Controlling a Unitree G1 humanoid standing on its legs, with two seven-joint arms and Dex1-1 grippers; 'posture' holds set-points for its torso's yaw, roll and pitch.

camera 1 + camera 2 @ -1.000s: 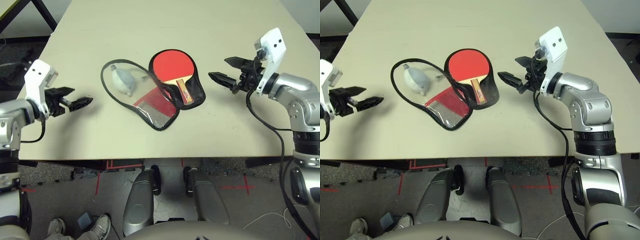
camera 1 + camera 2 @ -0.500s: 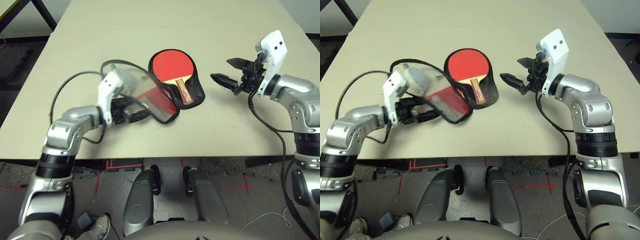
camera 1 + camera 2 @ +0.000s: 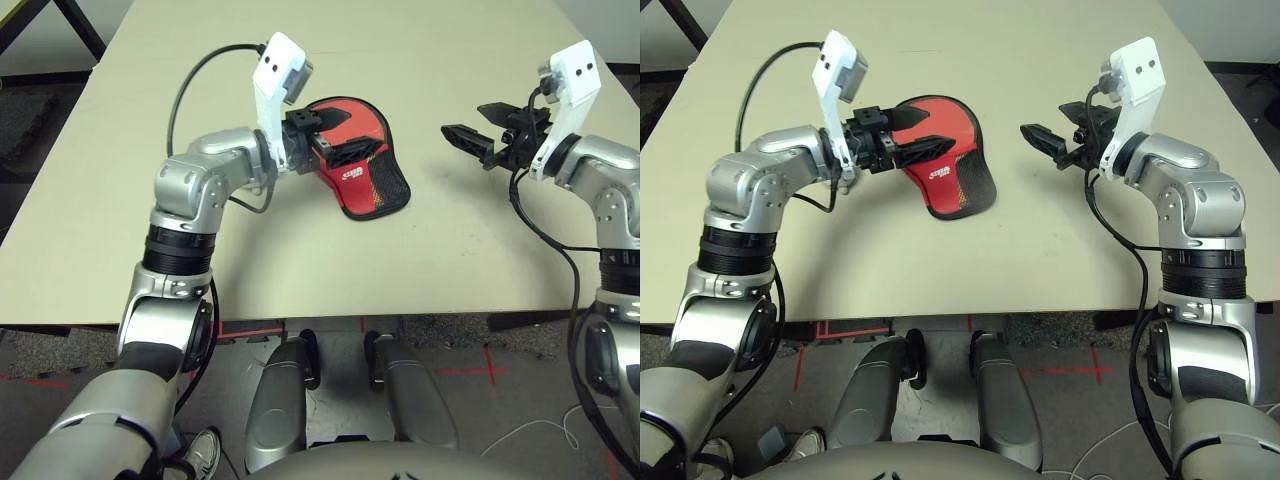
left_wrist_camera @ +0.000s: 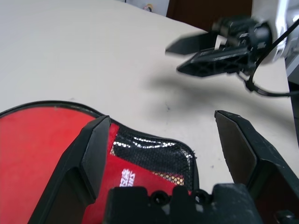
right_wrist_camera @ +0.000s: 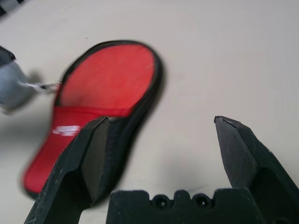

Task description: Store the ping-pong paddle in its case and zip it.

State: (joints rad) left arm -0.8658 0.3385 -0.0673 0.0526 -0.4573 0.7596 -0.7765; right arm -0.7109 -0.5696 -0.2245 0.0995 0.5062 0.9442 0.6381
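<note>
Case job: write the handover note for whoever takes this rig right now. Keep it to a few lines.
Left gripper: open, holding nothing, over the round end of the case.
Right gripper: open, holding nothing, above the table to the right of the case and apart from it.
Case: flat on the table, flap folded over, red outside, mesh pocket and white logo up. The paddle is probably under the flap. The grey pouch lies beside the case.
Done: case looks folded shut.
Left: I cannot tell whether the zip is closed; check it and zip the case.
</note>
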